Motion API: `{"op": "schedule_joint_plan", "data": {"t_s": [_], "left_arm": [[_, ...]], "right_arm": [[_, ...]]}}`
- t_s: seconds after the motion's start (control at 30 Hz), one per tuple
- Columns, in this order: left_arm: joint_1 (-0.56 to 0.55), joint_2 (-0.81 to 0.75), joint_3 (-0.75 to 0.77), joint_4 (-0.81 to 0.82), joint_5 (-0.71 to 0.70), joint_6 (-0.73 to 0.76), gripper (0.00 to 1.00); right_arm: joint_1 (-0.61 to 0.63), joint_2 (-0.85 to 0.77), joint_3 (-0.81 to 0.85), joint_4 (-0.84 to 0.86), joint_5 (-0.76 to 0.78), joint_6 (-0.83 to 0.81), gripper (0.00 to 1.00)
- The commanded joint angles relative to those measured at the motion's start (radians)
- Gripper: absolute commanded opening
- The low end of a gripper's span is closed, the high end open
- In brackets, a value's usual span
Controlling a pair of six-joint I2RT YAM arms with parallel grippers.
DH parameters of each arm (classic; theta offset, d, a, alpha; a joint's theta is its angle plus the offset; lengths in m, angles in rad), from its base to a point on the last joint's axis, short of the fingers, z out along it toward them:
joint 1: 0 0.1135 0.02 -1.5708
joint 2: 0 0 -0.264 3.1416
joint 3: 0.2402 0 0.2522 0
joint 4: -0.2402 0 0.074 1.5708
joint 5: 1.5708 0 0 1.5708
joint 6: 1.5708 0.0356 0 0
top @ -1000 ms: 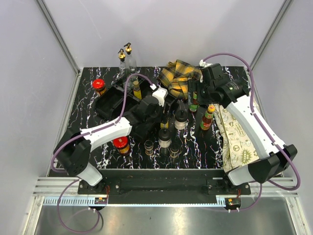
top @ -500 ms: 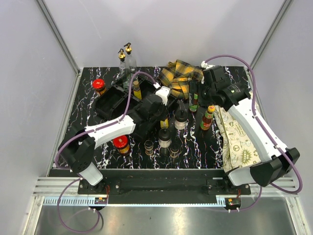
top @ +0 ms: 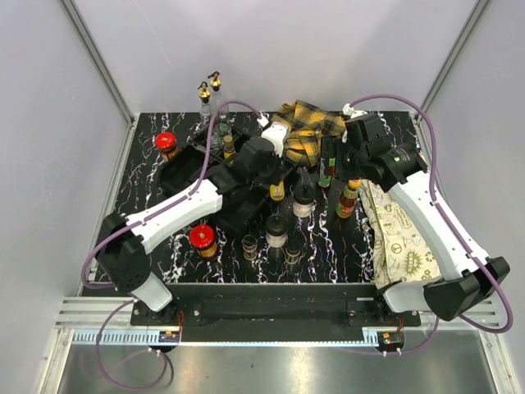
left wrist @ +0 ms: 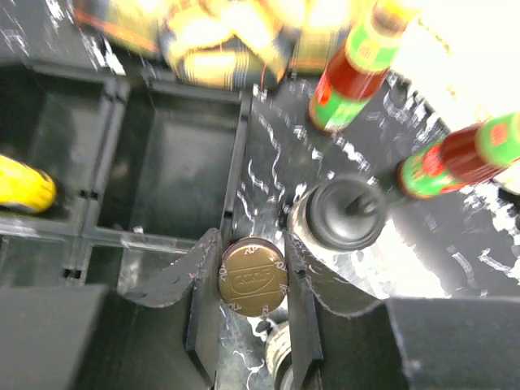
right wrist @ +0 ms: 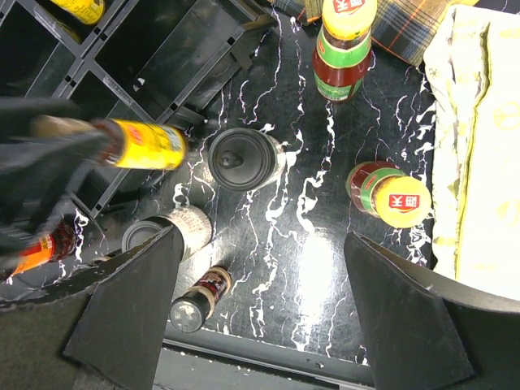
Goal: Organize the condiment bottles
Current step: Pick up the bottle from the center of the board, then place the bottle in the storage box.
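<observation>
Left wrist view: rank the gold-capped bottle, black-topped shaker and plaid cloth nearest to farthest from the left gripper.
1. The gold-capped bottle, between the fingers of the left gripper.
2. The black-topped shaker, just right.
3. The plaid cloth, far ahead.

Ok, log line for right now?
left gripper: shut on bottle | right gripper: open, empty | bottle: beside tray

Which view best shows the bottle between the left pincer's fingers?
Left wrist: the bronze-capped bottle sits close and central, with the left pincer closed on its cap. Right wrist shows its yellow-labelled side, the pincer blurred. Top external shows it small, right by the pincer.
</observation>
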Motion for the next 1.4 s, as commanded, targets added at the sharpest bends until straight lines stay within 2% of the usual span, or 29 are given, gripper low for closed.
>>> {"op": "schedule_joint_plan", "data": {"t_s": [0.0, 0.2, 0.37, 0.77, 1.03, 1.37], "left_arm": [[0.006, -0.09, 0.129, 0.024, -0.104, 0.056, 0.0], [0.074, -0.047, 0.232, 0.024, -0.153, 0.057, 0.0], [0.146, 0.039, 0.298, 0.079, -0.193, 0.083, 0.0], [0.303, 0.29, 0.457, 0.134, -0.126, 0.076, 0.0], [0.354, 0.398, 0.47, 0.157, -0.077, 0.063, 0.0], [0.378, 0.451, 0.425, 0.192, -0.015, 0.047, 0.0]], "right_arm": [[-0.008, -0.033, -0.008, 0.037, 0.011, 0.009, 0.9], [-0.007, -0.036, -0.024, 0.066, 0.02, 0.006, 0.89], [-0.005, -0.073, -0.088, 0.153, 0.02, 0.019, 0.89], [-0.005, -0.065, -0.145, 0.224, -0.009, 0.047, 0.89], [-0.005, -0.025, -0.142, 0.226, -0.012, 0.041, 0.88], [-0.007, -0.007, -0.137, 0.227, -0.014, 0.042, 0.88]]}}
